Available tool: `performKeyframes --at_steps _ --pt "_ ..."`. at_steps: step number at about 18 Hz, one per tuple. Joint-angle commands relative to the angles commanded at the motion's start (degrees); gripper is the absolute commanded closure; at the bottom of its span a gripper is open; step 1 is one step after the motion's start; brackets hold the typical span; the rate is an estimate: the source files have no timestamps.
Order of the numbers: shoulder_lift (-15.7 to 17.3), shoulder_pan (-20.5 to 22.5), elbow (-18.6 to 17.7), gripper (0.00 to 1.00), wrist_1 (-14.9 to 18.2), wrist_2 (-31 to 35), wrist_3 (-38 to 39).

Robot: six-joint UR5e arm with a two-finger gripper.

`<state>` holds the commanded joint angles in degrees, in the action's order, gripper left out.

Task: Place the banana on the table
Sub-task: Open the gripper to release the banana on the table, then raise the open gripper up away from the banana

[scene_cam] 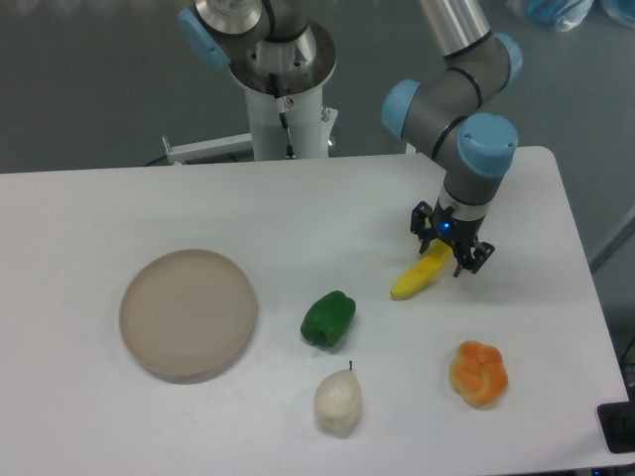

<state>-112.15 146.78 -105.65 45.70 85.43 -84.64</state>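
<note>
From where I stand, the hand (448, 246) covers the upper end of the banana (417, 278), and I cannot make out whether its fingers press the fruit or stand just clear. The tabletop (298, 208) runs off the left and bottom edges. The arm's upper links leave the top edge. A dark object (617, 426) is clipped bottom right.

light: bright, even overhead | shadows: soft, faint on table (298, 208) | focus: slightly soft | glare: none

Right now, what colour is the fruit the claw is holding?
Bright yellow: the banana, seen clearly from the fixed camera.
</note>
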Motion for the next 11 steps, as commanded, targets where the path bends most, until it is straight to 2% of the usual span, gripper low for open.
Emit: performKeyframes --at_steps 6,11 --pt "0.97 -2.46 5.01 0.0 0.0 0.09 4.56" --pt "0.8 -3.69 10.9 0.0 0.17 0.53 6.86"
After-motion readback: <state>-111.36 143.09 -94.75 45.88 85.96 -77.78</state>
